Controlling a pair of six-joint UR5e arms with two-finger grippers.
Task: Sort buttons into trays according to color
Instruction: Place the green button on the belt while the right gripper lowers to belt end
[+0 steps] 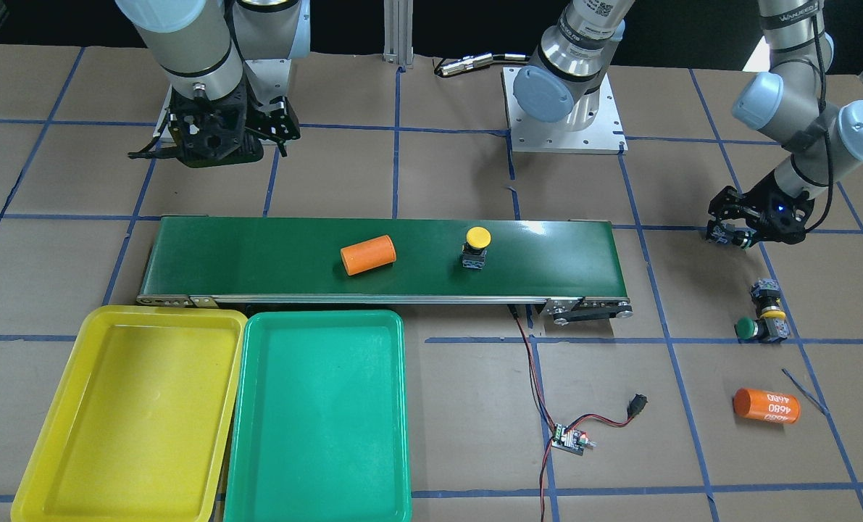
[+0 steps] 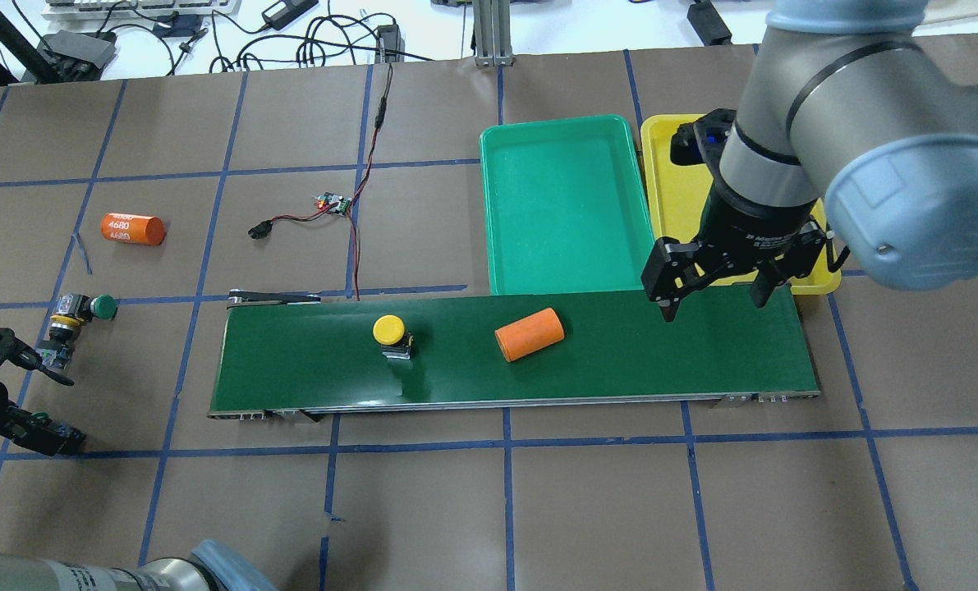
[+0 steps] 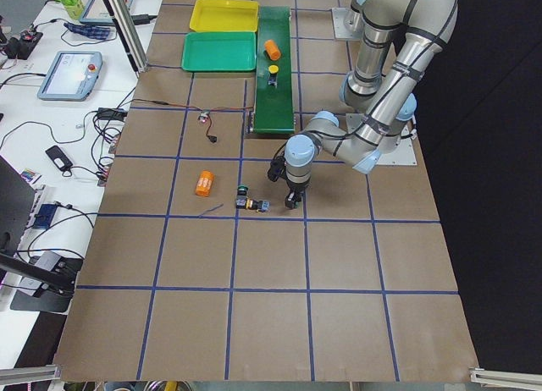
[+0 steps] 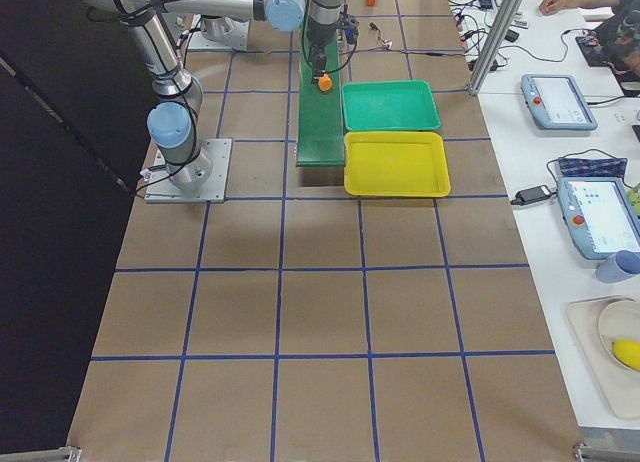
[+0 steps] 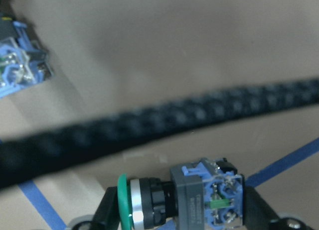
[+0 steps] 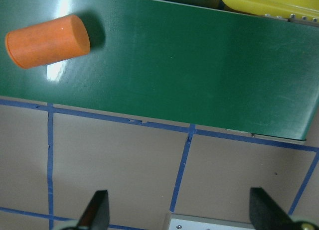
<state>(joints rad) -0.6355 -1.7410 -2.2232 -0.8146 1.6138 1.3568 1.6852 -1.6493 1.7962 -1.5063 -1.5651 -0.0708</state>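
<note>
Brown-paper tabletop (image 1: 431, 181) with a blue tape grid; a long dark-green conveyor belt (image 1: 257, 254) runs across the middle. Yellow rectangular plastic tray (image 1: 134, 420) and green rectangular plastic tray (image 1: 322, 413) sit side by side on the belt's far side, at its right end.

On the belt, a yellow-capped push-button (image 1: 477, 245) stands upright, left of a plain orange cylinder (image 1: 368, 254) lying on its side.

Off the belt's left end, a green-capped push-button (image 1: 753, 328) lies on its side on the tabletop, just beside a yellow-collared push-button (image 1: 766, 301); can't tell if they touch. An orange cylinder printed 4680 (image 1: 766, 406) lies farther out.

Left tool (image 5: 182, 210) is low over the tabletop near that pair, clamped on a second green-capped push-button (image 5: 199, 200) held sideways. The left wrist view shows the grip; in the front and overhead views it is small but visible.

Right tool (image 2: 713, 305) hangs high near the belt's right end with its fingers spread. The right wrist view shows only belt and tabletop between the fingertips.
</note>
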